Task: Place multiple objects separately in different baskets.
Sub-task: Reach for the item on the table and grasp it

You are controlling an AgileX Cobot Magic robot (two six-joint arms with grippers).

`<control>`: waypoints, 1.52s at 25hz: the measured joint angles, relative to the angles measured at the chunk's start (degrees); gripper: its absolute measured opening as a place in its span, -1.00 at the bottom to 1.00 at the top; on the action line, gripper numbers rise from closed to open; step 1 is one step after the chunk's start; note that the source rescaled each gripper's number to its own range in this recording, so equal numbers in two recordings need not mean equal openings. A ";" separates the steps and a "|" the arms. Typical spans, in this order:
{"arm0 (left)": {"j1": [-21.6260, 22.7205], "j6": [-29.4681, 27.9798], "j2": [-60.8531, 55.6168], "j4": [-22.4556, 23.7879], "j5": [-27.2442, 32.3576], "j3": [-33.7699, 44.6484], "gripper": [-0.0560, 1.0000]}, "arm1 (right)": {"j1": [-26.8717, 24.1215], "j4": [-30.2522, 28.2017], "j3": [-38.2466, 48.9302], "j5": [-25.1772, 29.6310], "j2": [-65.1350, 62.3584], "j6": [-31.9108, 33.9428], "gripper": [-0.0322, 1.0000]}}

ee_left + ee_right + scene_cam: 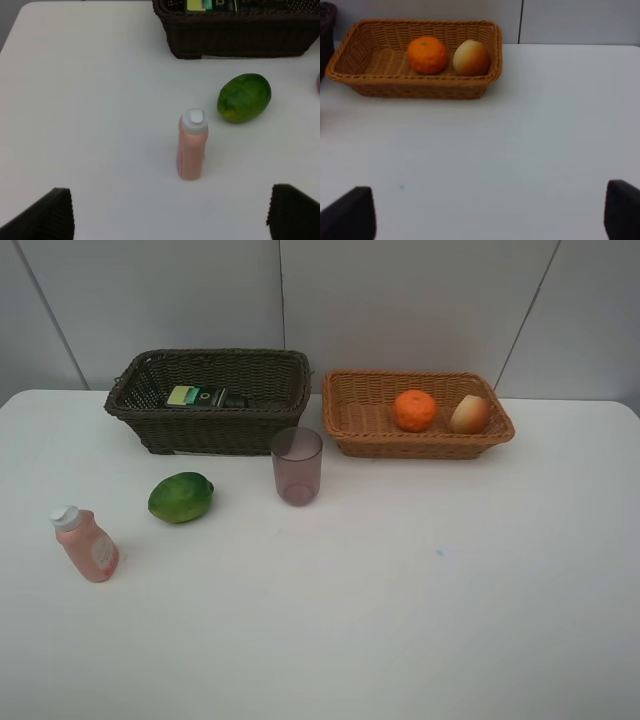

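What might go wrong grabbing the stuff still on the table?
The tall pink white-capped bottle stands upright and narrow, so a nudge might topple it. The round green lime-like fruit may roll away if bumped. The translucent mauve cup stands near the dark brown wicker basket, which could get bumped.

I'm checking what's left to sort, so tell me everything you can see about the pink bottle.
The pink bottle is small and looks plastic, salmon-pink with a closed white cap. Faint print on its side is unreadable. It stands upright on the white table, outside the dark basket and the tan basket, at the left of the high view. The lime is close by but apart. Only the table touches it.
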 joint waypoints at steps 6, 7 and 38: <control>0.00 0.00 0.00 0.00 0.00 0.00 1.00 | -0.02 0.04 0.00 0.00 0.00 0.00 0.93; 0.00 0.00 0.00 0.00 0.00 0.00 1.00 | -0.02 0.04 0.00 0.00 0.00 0.00 0.93; 0.00 0.00 0.00 0.00 0.00 0.00 1.00 | -0.02 0.41 0.00 0.00 0.00 0.04 0.93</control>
